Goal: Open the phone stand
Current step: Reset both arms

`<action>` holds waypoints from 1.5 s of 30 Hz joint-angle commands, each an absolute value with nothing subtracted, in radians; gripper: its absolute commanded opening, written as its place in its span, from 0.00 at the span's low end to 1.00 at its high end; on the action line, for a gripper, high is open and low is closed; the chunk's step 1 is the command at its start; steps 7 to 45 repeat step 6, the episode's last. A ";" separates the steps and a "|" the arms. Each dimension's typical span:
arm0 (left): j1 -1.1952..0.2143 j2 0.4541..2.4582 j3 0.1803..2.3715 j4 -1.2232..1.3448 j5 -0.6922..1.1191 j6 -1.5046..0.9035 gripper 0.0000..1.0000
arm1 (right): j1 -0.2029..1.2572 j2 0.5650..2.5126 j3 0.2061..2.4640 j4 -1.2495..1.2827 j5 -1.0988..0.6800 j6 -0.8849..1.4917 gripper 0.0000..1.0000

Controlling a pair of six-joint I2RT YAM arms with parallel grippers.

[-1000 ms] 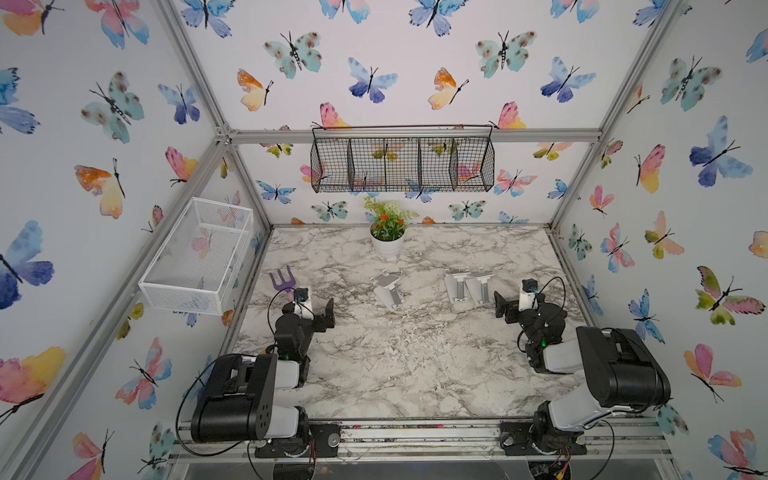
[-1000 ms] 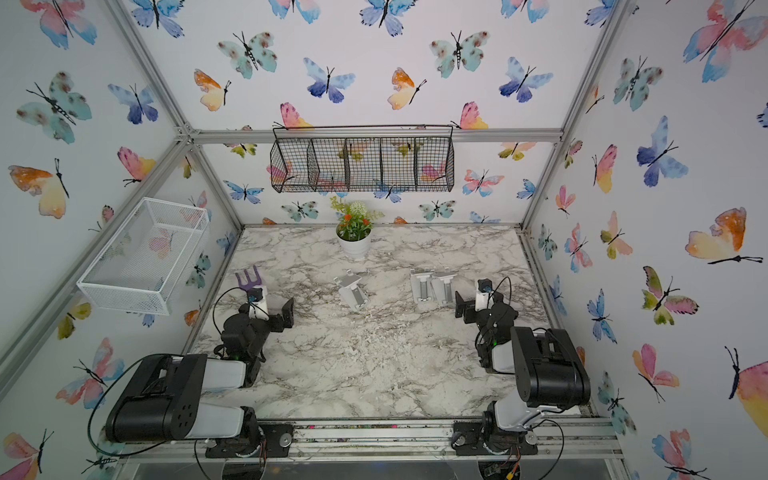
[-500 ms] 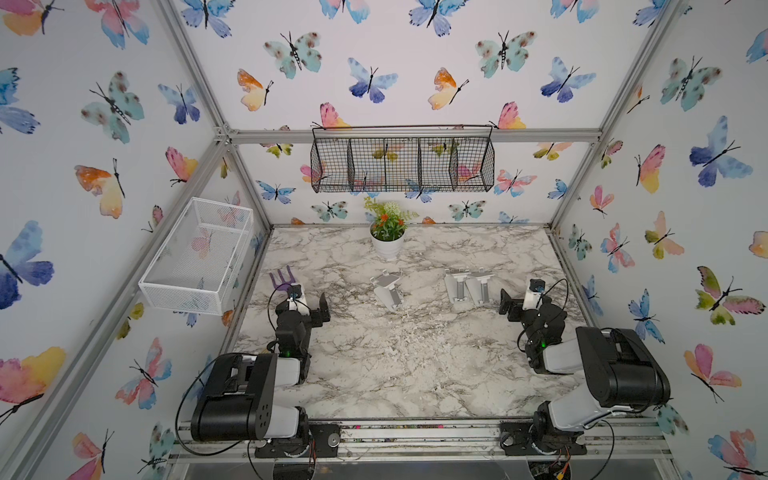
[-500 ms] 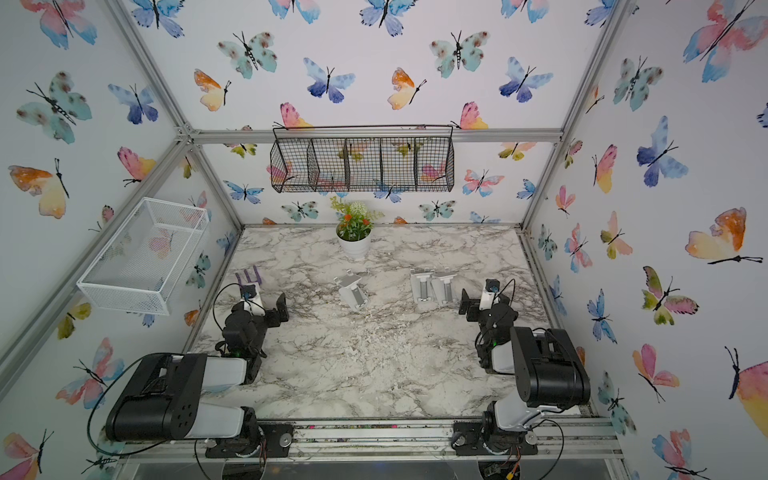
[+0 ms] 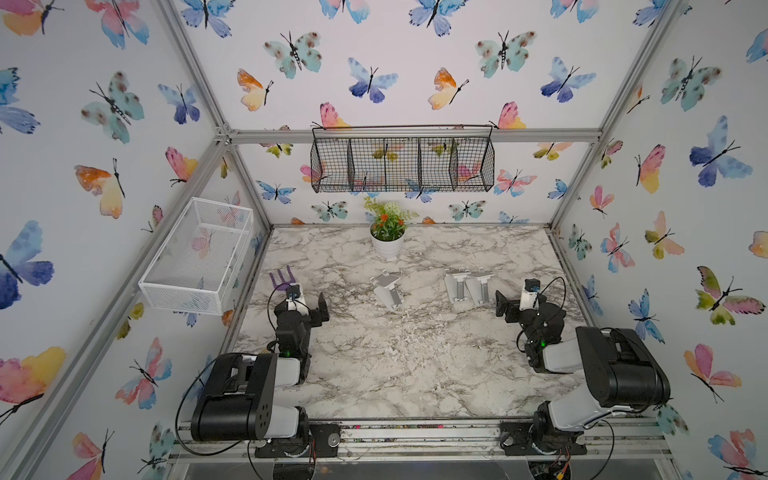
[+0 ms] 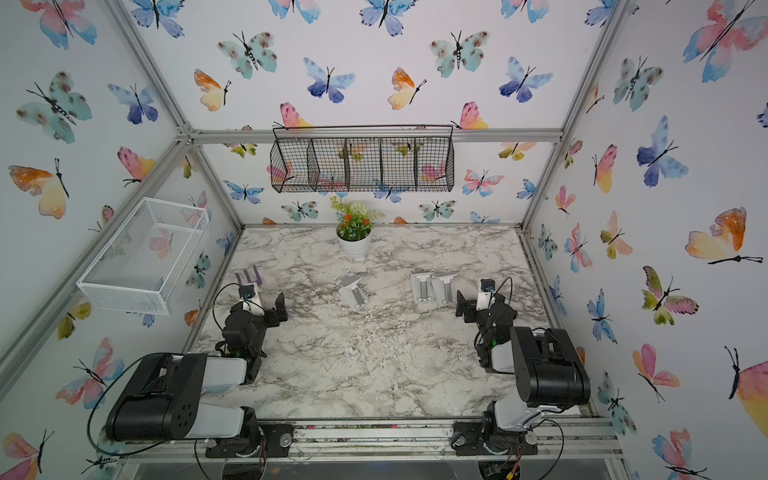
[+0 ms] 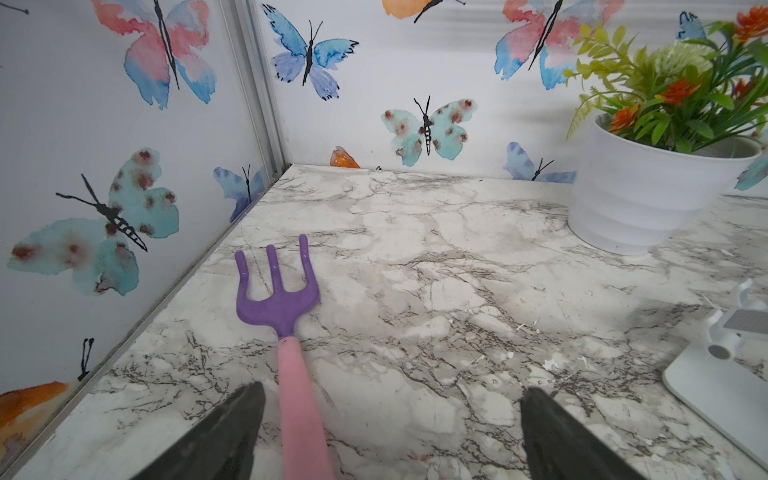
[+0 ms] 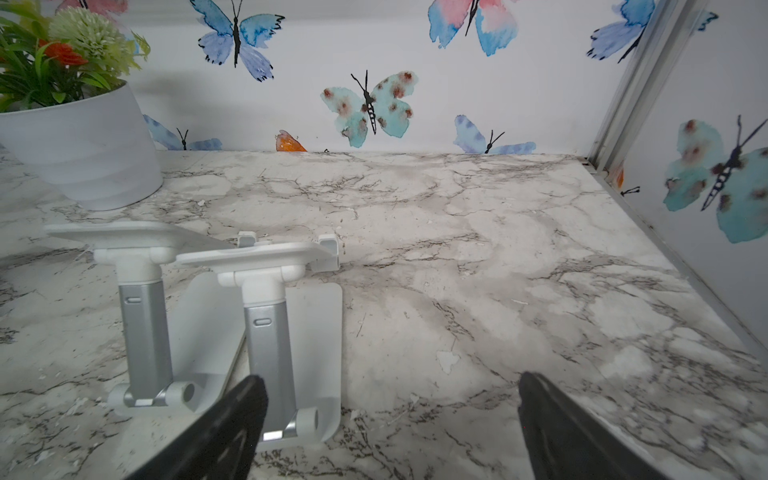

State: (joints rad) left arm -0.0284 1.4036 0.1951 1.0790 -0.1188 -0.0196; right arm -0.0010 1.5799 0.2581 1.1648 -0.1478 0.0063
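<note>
Two white-and-silver folding phone stands (image 8: 266, 332) sit just ahead of the empty, wide-open right tool (image 8: 388, 384), stems pointing up; left tool (image 7: 390, 390), also open, farther.

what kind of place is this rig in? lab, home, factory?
Most likely a lab robot cell, not a home: aluminium frame with butterfly wallpaper, left arm and right arm mounted on a rail at a marble-look table, staged props such as phone stands and a potted plant.
</note>
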 commanded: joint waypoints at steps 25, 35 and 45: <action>-0.037 1.404 0.209 1.067 -0.136 -0.025 0.98 | -0.002 1.580 0.273 1.164 -0.163 -0.005 0.98; -0.037 1.404 0.209 1.067 -0.136 -0.025 0.98 | -0.002 1.580 0.273 1.164 -0.163 -0.005 0.98; -0.037 1.404 0.209 1.067 -0.136 -0.025 0.98 | -0.002 1.580 0.273 1.164 -0.163 -0.005 0.98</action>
